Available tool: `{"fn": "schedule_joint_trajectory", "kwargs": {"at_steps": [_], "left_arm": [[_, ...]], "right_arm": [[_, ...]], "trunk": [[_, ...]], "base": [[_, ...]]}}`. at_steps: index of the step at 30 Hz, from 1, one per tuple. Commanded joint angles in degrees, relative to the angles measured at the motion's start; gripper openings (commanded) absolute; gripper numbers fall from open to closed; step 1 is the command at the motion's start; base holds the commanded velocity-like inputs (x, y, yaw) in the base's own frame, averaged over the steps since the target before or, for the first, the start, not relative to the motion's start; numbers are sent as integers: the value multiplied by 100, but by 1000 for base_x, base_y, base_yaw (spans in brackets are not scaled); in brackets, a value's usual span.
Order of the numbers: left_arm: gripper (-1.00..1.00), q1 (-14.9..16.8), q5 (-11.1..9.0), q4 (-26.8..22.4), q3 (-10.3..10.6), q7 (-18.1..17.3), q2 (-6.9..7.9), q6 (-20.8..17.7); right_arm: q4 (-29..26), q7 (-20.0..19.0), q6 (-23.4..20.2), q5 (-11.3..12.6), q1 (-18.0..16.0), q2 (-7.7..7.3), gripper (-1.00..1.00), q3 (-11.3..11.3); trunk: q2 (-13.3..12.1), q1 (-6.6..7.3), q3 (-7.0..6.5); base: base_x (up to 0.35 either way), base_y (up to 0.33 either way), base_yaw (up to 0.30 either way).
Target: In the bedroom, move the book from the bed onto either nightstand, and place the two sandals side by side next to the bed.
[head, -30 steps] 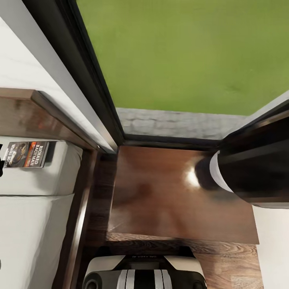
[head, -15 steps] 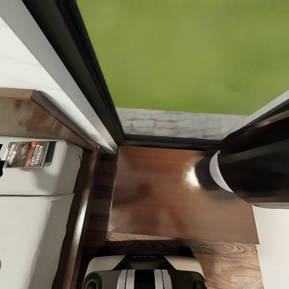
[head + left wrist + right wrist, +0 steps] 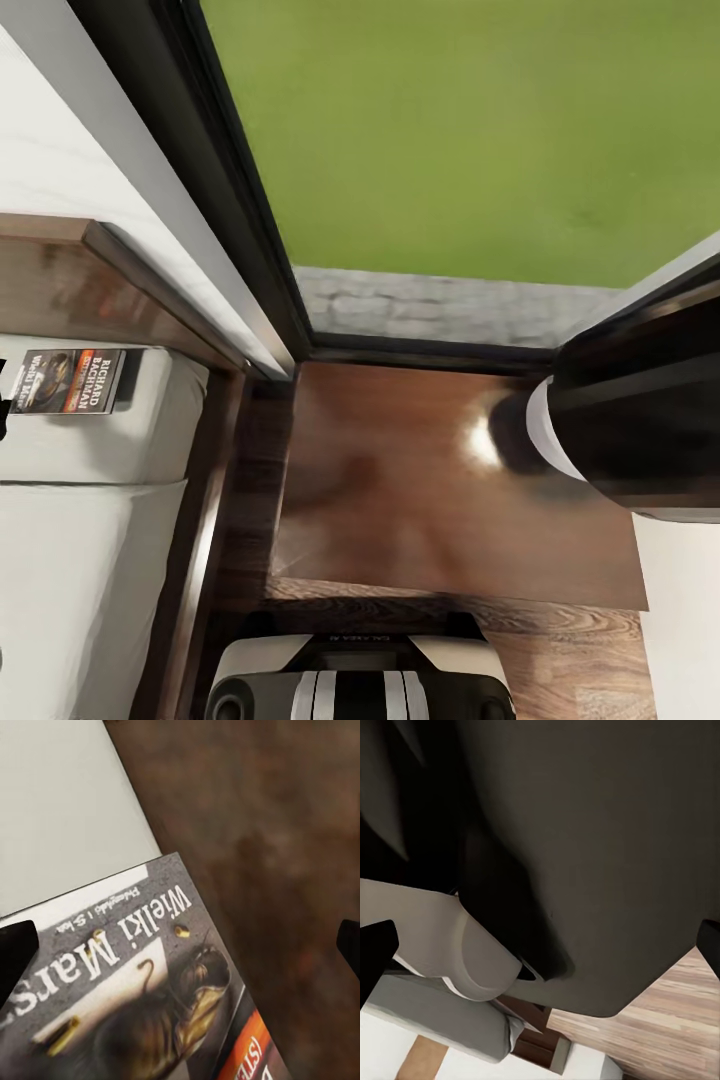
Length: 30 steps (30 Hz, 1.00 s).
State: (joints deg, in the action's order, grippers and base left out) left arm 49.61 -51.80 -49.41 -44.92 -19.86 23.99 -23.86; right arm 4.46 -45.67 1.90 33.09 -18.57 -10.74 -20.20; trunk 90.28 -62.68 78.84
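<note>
The book [image 3: 65, 381] lies flat on the bed's off-white mattress [image 3: 90, 560], close under the dark brown headboard [image 3: 110, 290]. My left gripper [image 3: 180, 949] hovers open just above the book [image 3: 142, 1005], its dark fingertips [image 3: 15, 954] spread wide on either side of the cover. The nightstand [image 3: 430, 490], with its glossy brown top, stands right of the bed and directly in front of me. My right gripper [image 3: 540, 949] is open with nothing in it and faces my own dark body. The sandals are out of view.
A tall dark-framed window [image 3: 250, 250] showing grass rises behind the nightstand. My right arm [image 3: 630, 430] reaches over the nightstand's right side. My base [image 3: 360, 685] sits against its front edge, and wood-plank floor [image 3: 580, 660] lies to the right.
The head view has shifted slightly, nudging the whole picture. The book, the nightstand and my right arm hold their places.
</note>
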Motion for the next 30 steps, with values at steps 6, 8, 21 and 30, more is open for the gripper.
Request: {"fn": "schedule_joint_trajectory", "kwargs": {"at_steps": [6,8,21,30], "left_arm": [[100,5,-28,-14,-64,-2,22,-17],[100,5,-17,-32,-73,-1,25,153],[100,5,-14,-11,-70,-9,8,492],[100,5,-14,-7,-61,-10,0,496]], "right_arm": [[20,-30,21,48,-6,2,100,-50],[20,-30,21,48,-6,2,100,-49],[20,-30,21,48,-6,2,100,-49],[20,-30,21,48,-6,2,100,-46]], "trunk": [[1,0,2],[1,0,2],[1,0,2],[162,-88,74]], "base": [[0,0,1],[0,0,0],[0,0,0],[0,0,0]]}}
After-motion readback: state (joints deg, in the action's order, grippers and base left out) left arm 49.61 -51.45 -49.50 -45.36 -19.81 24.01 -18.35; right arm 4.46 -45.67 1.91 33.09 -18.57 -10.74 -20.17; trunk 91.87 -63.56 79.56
